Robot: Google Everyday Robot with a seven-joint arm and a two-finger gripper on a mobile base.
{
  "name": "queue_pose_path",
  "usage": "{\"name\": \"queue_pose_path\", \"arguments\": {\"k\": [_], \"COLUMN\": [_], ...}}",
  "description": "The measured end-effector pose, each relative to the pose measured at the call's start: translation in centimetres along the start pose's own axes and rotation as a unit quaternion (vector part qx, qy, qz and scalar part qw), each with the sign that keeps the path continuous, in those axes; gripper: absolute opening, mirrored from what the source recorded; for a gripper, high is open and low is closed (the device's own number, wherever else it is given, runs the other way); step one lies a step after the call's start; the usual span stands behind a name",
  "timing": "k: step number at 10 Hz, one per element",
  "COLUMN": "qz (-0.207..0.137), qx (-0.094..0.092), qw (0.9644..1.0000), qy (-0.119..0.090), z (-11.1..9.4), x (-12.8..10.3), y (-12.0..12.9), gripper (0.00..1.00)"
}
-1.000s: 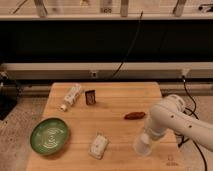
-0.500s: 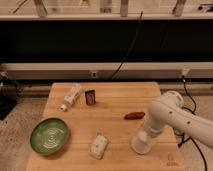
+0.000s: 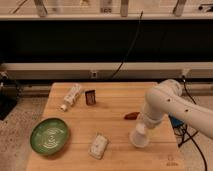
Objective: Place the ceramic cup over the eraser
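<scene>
Pincer (image 3: 142, 128), prob. holding ceramic cup (image 3: 138, 138), well apart from eraser (image 3: 90, 97).

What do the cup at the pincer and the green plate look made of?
The ceramic cup, just below the pincer at the right front of the table, looks like ceramic: plain, opaque, smooth white, though plastic can't be ruled out. The green plate looks glazed or glassy: shiny green with pale swirled rings.

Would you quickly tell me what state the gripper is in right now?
Gripper: closed, holding the ceramic cup over the right front part of the table.
</scene>
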Motion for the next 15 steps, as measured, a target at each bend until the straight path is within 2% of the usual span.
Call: {"name": "queue_pose_path", "arguments": {"k": [4, 6, 9, 11, 15], "qz": [-0.043, -0.068, -0.098, -0.11, -0.129], "qx": [0.023, 0.043, 0.07, 0.082, 0.099], "qw": [0.9988, 0.9966, 0.9926, 0.9903, 0.9864], "qy": [-0.011, -0.017, -0.019, -0.022, -0.025], "z": [-2.9, -4.2, -5.7, -6.2, -7.6], "x": [-3.7, -5.9, -8.5, -9.9, -11.8], "y": [-6.1, -10.1, -14.8, -17.5, -21.0], "gripper": [0.0, 0.0, 0.0, 0.0, 0.0]}}
